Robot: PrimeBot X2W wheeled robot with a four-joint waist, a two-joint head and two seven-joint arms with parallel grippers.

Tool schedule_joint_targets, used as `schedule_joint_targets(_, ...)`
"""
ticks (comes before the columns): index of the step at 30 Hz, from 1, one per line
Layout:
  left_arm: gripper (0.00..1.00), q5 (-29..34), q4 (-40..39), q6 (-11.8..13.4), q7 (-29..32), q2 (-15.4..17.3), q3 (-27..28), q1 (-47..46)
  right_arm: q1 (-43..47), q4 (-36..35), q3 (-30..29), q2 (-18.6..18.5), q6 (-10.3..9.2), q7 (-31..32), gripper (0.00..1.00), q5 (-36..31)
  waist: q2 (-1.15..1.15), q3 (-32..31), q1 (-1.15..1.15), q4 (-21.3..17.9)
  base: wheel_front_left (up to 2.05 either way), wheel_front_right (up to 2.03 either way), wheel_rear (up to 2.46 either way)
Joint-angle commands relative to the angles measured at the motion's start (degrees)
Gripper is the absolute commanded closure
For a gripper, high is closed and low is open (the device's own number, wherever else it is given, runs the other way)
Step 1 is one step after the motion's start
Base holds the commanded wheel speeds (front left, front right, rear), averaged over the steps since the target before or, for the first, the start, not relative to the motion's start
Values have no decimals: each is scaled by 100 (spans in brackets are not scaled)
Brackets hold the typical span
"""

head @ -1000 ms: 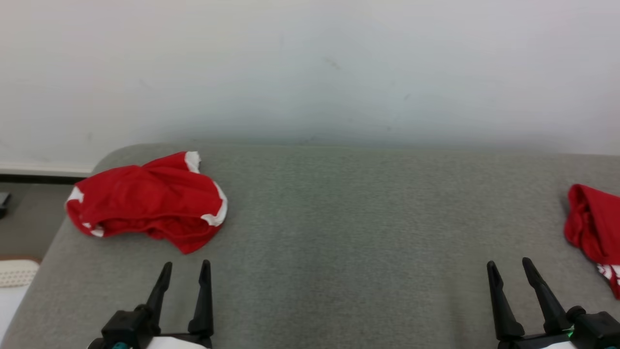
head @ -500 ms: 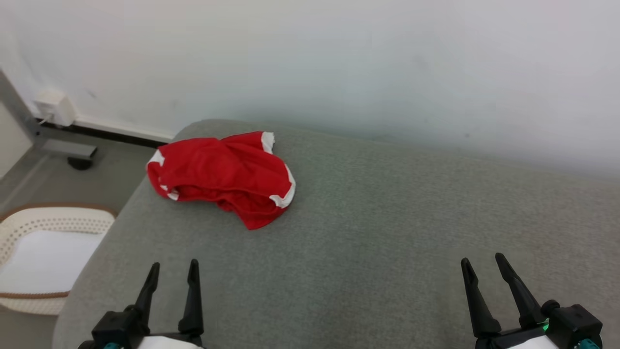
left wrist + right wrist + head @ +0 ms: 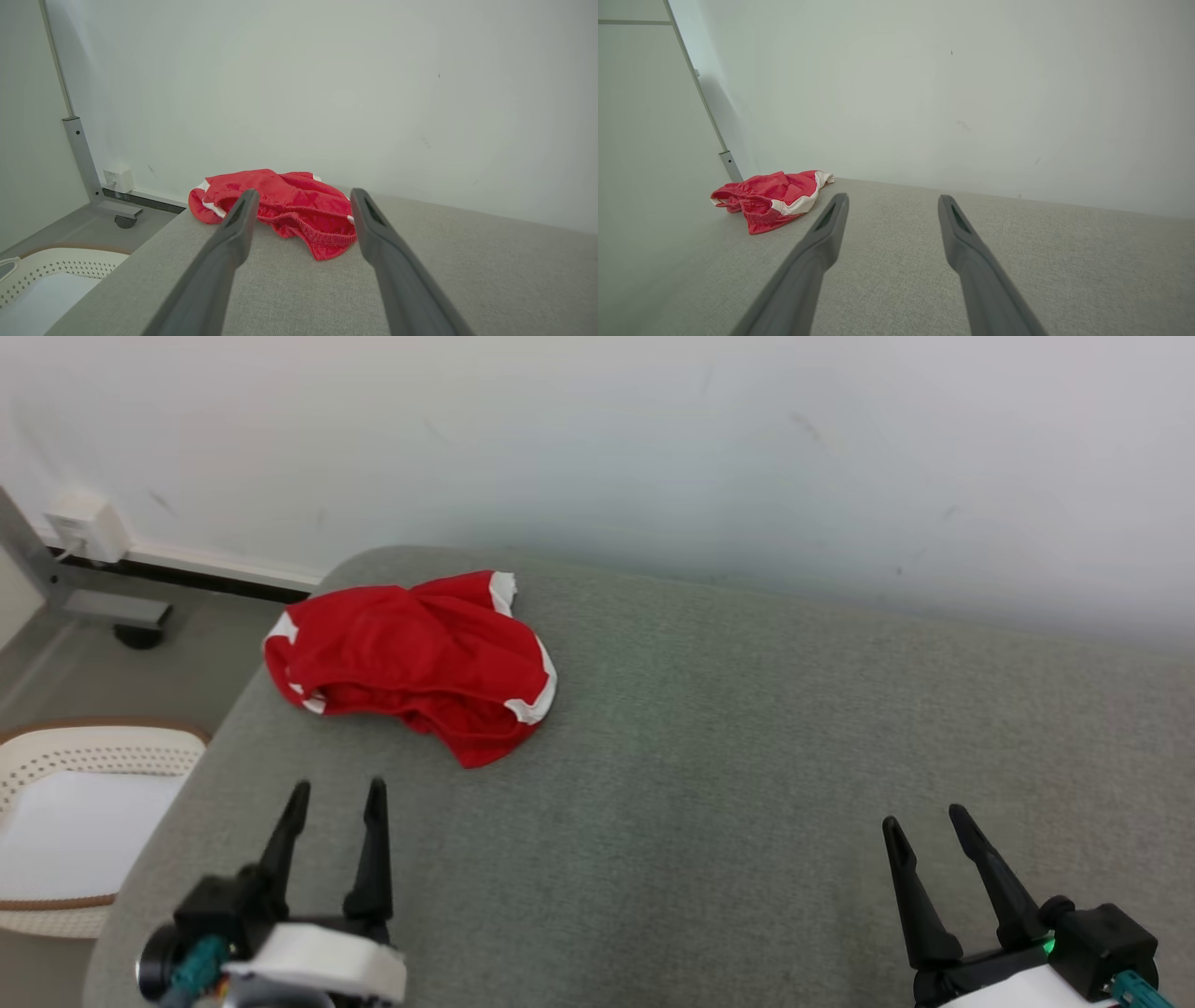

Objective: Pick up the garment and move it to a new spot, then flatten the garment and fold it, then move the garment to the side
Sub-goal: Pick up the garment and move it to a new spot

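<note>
Red cloth with white trim, the garment [image 3: 411,663] lies crumpled near the far left corner of the grey fabric-covered tabletop [image 3: 747,756], close to its left edge. Our left tool [image 3: 337,789] hovers over the near left part of the tabletop, its two dark fingers spread wide with nothing between them. It points toward the garment and stands apart from it. In the left wrist view we see the garment beyond the fingertips, framed between them. Our right tool [image 3: 924,817] hangs over the near right part, well apart from the garment, likewise spread wide and holding nothing. A white perforated basket [image 3: 103,751] with a brown rim stands on the floor [image 3: 187,644] beside the tabletop's left edge. A pale wall [image 3: 653,448] runs behind the far edge.
</note>
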Motion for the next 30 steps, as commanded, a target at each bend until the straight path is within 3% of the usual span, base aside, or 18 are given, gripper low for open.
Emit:
schedule_joint_targets(1, 0, 32, 64, -46, 4, 99, -5, -223, -111, -12, -9, -34, -11, 3, 0, 27, 0, 69, 0, -137, 0, 0, 0)
schedule_joint_targets(4, 0, -34, 251, -107, 288, 233, -10, -663, -159, -27, -14, -29, -11, 3, 0, 26, 0, 159, 0, -365, 0, 0, 0)
schedule_joint_targets(12, 0, -369, 795, -217, 1760, 710, 195, -1995, -408, -90, 2, 37, -11, 3, 0, 42, 0, 602, 0, -1122, 0, 0, 0)
schedule_joint_targets(18, 0, -723, 1655, -377, 2588, 1255, 193, -2813, -620, -134, 7, 83, -11, 2, 0, 53, 0, 986, 0, -1689, 0, 0, 0)
schedule_joint_targets(30, 0, -1343, 3415, -431, 3836, 2104, -377, -3216, -861, -165, -65, 247, -11, 3, 0, 117, 0, 1425, 0, -2547, 0, 0, 0)
